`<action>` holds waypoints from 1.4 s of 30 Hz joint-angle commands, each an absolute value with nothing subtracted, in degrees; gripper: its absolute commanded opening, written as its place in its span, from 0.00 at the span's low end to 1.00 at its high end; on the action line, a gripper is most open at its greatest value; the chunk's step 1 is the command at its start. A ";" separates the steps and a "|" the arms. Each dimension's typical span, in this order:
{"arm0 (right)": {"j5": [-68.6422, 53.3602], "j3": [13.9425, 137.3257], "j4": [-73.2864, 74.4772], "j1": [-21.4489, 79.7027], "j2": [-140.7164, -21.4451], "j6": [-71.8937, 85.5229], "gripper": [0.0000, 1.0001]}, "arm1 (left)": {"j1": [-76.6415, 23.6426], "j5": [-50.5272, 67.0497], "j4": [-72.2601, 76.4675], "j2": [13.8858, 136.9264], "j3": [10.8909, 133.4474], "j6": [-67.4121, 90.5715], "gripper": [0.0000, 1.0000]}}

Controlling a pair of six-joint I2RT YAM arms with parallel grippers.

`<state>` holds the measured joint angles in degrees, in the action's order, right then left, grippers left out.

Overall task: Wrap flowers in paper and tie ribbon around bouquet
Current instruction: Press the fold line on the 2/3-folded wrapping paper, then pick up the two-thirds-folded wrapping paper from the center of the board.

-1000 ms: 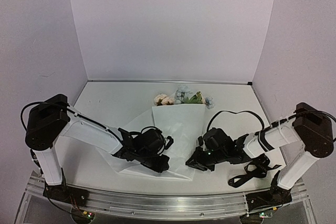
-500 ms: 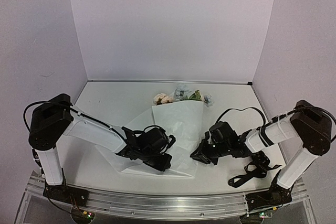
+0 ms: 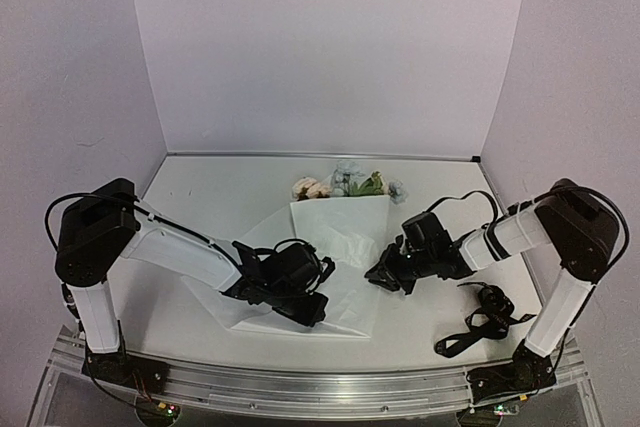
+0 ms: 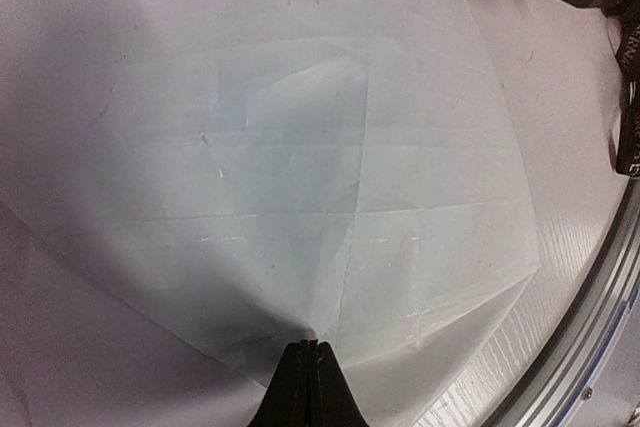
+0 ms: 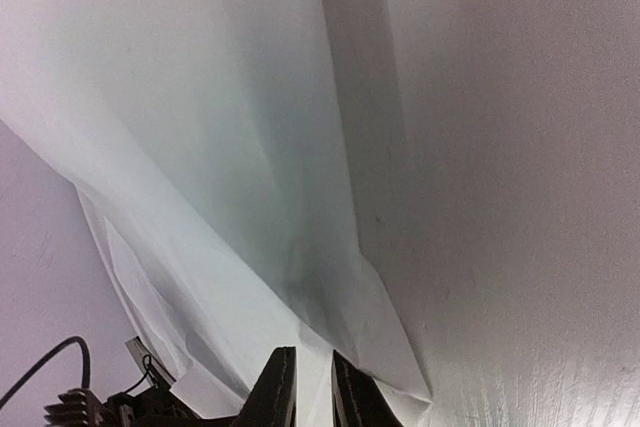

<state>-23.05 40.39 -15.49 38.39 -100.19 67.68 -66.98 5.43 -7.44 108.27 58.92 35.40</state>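
Paper (image 3: 340,247) (folded over flowers (image 3: 345,185)) creased; ribbon (image 3: 487,319) nearby.

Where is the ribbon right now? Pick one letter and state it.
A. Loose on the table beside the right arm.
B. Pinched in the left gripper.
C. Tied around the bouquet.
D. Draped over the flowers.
A: the ribbon sits in a loose black heap on the table next to the right arm, apart from the paper.
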 commanded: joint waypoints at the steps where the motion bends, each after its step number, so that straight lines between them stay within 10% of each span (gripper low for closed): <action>1: -23.22 43.36 -16.09 35.20 -102.69 68.36 0.14 | -66.86 3.00 -14.21 111.18 58.32 34.15 0.01; 42: -34.02 76.16 9.39 16.33 -117.51 59.46 0.15 | -65.86 1.78 -19.02 109.30 58.82 33.19 0.00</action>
<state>-32.93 72.85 -2.96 16.44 -122.39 66.21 -66.67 5.25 -9.36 108.27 59.64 34.33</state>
